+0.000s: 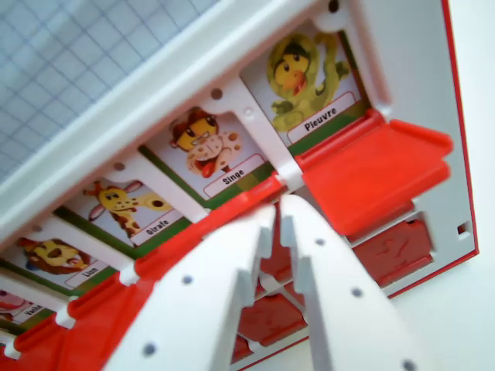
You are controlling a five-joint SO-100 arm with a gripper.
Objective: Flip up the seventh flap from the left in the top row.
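The wrist view looks steeply along a white-framed game board (pixel 193 69) with red flaps, so much of it is cut off. The card at the wrist view's far left (pixel 15 303) is mostly out of frame but its label reads Vache. The two white fingers (pixel 277 212) fill the lower middle and hide the flaps and lower rows behind them; red tiles below (pixel 394 251) are only partly visible and blurred.

Four animal cards show clearly in the row: Lion (pixel 58 259), Girafe (pixel 128 205), Singe (pixel 209 147) and Pieuvre (pixel 309 77). Which flap is seventh cannot be counted here.

The fingers stand almost closed, with only a thin slit between the tips, and hold nothing. The tips sit at the edge of the red flap under Singe (pixel 240 202), beside the white hinge clip (pixel 288 175). The red flap under Pieuvre (pixel 371 174) lies just to the wrist view's right of the tips, angled outward from the board.

A gridded mat (pixel 69 54) lies beyond the board.
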